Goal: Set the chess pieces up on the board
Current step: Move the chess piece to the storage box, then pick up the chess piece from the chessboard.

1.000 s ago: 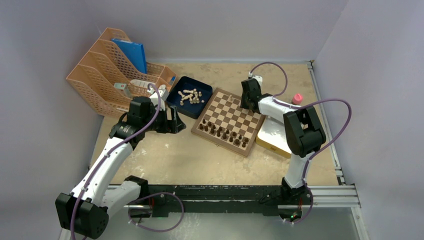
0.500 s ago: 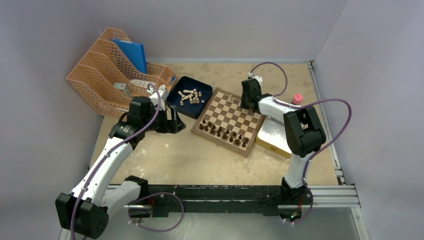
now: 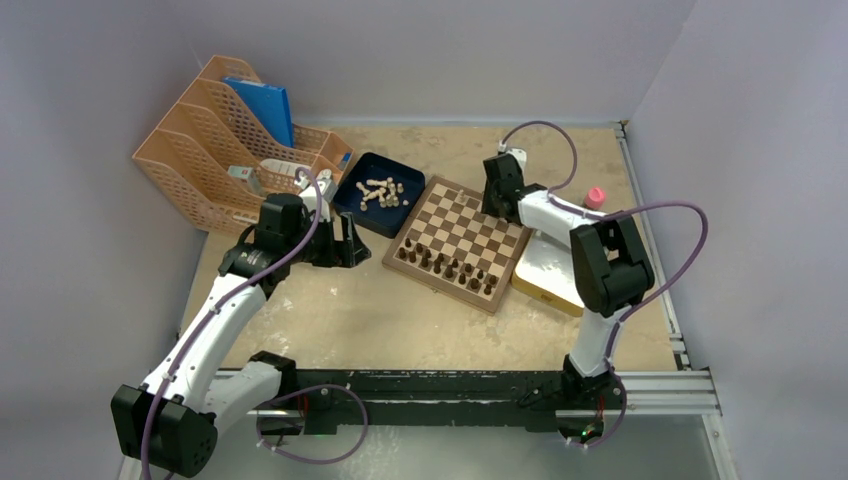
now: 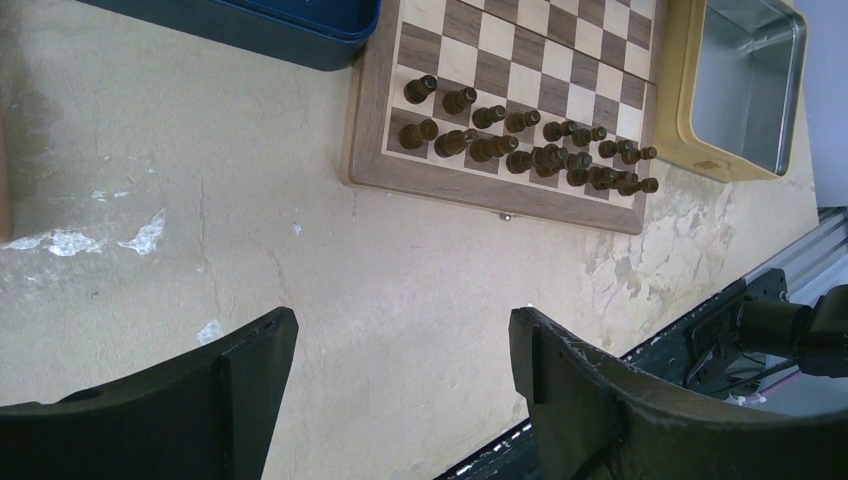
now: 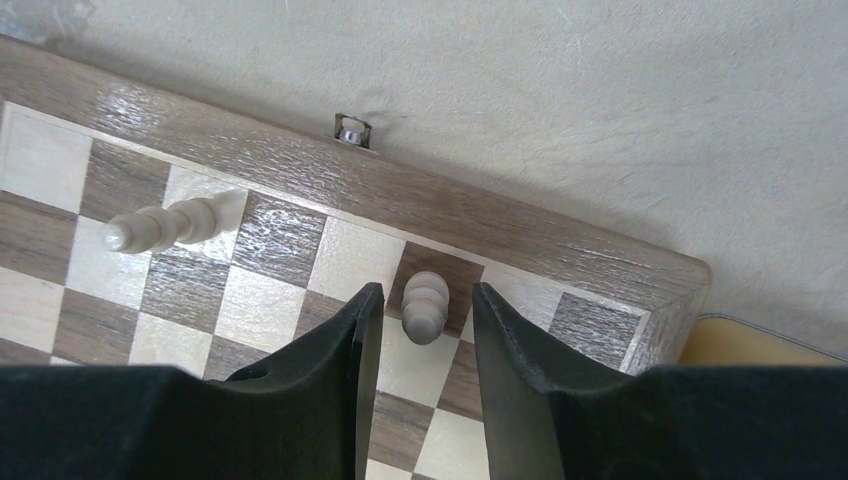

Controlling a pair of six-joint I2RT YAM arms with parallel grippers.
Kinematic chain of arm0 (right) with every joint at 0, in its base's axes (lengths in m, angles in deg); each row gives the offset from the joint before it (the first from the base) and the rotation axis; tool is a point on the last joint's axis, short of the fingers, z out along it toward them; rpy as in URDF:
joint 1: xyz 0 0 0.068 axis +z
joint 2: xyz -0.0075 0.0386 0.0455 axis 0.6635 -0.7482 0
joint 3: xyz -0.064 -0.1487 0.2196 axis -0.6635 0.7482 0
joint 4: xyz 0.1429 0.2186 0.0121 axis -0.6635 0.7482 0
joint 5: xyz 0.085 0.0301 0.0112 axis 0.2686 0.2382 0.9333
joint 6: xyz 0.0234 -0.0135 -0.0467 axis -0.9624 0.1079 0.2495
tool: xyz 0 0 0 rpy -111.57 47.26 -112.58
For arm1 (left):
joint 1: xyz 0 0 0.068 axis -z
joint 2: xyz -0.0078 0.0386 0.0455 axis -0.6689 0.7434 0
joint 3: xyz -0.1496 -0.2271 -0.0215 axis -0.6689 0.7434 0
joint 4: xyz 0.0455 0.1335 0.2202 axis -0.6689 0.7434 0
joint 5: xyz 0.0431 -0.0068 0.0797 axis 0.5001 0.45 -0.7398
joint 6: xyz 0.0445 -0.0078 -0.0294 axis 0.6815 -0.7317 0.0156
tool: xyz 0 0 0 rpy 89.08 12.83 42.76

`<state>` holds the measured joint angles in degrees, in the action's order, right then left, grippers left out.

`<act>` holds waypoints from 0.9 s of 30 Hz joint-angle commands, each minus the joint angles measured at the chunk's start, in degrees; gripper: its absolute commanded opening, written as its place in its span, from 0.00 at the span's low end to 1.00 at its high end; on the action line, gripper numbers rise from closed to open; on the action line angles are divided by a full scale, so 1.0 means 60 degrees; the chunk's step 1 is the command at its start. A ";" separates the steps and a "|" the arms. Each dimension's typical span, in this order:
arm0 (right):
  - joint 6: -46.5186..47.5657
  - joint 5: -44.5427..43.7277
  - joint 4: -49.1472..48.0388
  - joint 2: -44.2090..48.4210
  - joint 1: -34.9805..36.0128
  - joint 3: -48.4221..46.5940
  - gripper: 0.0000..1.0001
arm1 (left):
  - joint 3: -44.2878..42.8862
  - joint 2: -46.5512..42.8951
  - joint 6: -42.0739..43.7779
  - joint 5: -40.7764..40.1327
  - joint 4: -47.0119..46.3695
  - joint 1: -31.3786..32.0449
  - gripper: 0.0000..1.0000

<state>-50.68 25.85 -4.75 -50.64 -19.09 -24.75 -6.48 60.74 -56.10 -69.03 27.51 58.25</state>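
Fingers (image 5: 340, 360) of the right gripper (image 5: 425, 292) bracket one pale chess piece (image 5: 425, 310) on the board (image 5: 300, 185), lower centre of the wrist view, just clear of it; left gripper (image 4: 402, 318) gapes wide, empty.

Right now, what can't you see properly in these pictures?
- Top view: the beige pieces in the tray are too small to count or name.
- Left wrist view: the dark pieces overlap at one end, so their count is unclear. The top edge cuts off the tin.
- Right wrist view: the right gripper hides the near part of the board.
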 commanded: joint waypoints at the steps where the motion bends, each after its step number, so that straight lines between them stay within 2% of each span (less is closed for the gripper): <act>1: -0.0026 -0.0483 0.0514 0.0882 0.0059 -0.0620 0.43 | -0.0120 -0.0028 0.0236 0.0017 -0.0205 0.0071 0.78; 4: -0.0030 -0.0985 0.0951 0.1269 0.0189 -0.0745 0.48 | -0.0162 -0.0015 0.0214 0.0080 -0.0208 0.0071 0.78; 8: 0.0016 -0.0956 0.1220 0.1909 0.0352 -0.0980 0.51 | -0.0259 -0.0059 0.0196 0.0133 -0.0190 0.0072 0.78; 15: 0.0373 0.0780 -0.0176 0.2595 0.1079 -0.1120 0.45 | -0.0264 -0.0492 0.0173 0.0045 -0.0153 0.0100 0.82; 19: 0.0430 0.1290 -0.0509 0.1942 0.1596 -0.1960 0.42 | -0.0225 -0.0793 0.0130 -0.0269 -0.0203 0.0100 0.82; 27: 0.0598 0.1103 -0.0428 -0.0366 0.2544 -0.4071 0.40 | -0.0188 -0.1813 0.0064 -0.1167 -0.0292 0.0100 0.81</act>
<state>-48.41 32.14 -6.32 -47.89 -5.80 -43.50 -6.48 53.38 -56.15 -72.29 27.57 58.63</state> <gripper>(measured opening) 0.408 0.815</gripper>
